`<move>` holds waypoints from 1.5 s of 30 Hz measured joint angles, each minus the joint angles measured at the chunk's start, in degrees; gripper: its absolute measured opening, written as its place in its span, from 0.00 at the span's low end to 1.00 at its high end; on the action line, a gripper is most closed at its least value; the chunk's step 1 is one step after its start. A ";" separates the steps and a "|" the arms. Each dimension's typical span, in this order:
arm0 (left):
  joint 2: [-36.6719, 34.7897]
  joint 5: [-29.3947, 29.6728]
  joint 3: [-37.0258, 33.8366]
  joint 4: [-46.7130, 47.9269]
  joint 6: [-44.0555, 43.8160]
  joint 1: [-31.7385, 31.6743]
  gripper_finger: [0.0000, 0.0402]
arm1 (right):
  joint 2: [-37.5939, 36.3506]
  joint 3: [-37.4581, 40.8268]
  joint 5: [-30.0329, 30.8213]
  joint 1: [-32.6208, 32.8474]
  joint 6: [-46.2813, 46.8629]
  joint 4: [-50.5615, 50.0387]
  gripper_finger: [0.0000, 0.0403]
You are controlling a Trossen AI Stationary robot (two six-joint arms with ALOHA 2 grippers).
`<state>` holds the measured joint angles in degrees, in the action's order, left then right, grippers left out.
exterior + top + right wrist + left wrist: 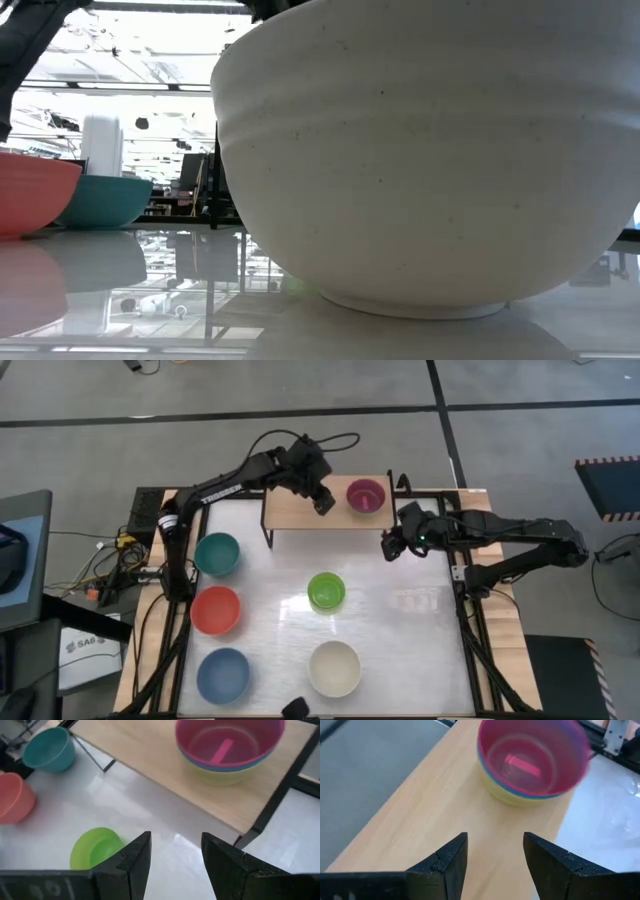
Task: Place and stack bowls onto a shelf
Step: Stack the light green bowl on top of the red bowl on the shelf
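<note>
- The shelf point(300, 512) is standing at the far edge of the worktop point(400, 630), its light wood top mostly bare.
- A stack of three bowls is sitting on the shelf's right end: the pink bowl point(365, 494) is nesting on top, with a cyan rim and a yellow bowl point(520, 796) showing beneath it.
- The left pincer point(323, 504) is hovering over the middle of the shelf, just beside the stack, its fingers point(451, 862) standing apart and gripping nothing.
- The right pincer point(391, 547) is hanging over the worktop just off the shelf's right front corner, its fingers point(131, 865) likewise spread and holding nothing.
- Five bowls are lying on the worktop, well apart from each other: the teal bowl point(217, 553), the red bowl point(215, 610) and the blue bowl point(222, 676) are forming a column along the left side.
- The green bowl point(326, 591) is sitting near the centre, and the cream bowl point(334, 668) is resting at the near edge.
</note>
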<state>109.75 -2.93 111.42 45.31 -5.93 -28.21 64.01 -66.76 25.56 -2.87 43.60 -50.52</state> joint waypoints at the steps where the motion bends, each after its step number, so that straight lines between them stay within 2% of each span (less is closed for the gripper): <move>1: -0.95 1.05 0.00 0.58 -0.59 0.61 0.44 | 0.00 0.00 -0.06 0.39 -0.40 0.10 0.49; 10: -6.23 13.47 0.00 10.28 -6.36 9.37 0.44 | 0.01 0.24 -0.99 5.56 -0.77 0.66 0.49; 15: -6.49 19.80 -0.04 14.28 -11.90 17.01 0.44 | 0.22 3.70 -6.60 8.35 -2.05 6.35 0.49; 22: -6.60 28.73 -0.95 13.74 -21.59 30.01 0.44 | 2.71 9.04 -9.28 12.84 -0.34 15.89 0.49; 27: -6.91 34.83 -0.94 14.01 -24.83 37.45 0.44 | 6.73 10.31 -10.54 15.06 4.00 16.41 0.49; 29: -6.86 36.43 -0.98 10.74 -26.16 39.83 0.44 | 9.13 10.41 -10.82 15.82 7.29 16.48 0.49; 32: -6.86 37.09 -0.96 1.10 -22.60 42.61 0.44 | 13.36 10.32 -12.26 16.02 10.84 22.31 0.49; 34: -6.86 36.94 -0.92 -2.04 -18.83 43.48 0.44 | 17.01 10.36 -12.30 15.93 12.24 25.33 0.49; 38: -6.86 37.81 -0.94 -0.36 -16.99 42.38 0.44 | 23.54 9.83 -12.24 14.19 15.62 28.97 0.47; 45: -9.47 44.51 -0.91 1.65 -12.94 44.54 0.44 | 31.33 8.91 -12.20 11.03 20.84 29.75 0.44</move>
<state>100.29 41.58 110.50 46.96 -18.87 16.34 95.34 -57.86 13.35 8.17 64.44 -20.77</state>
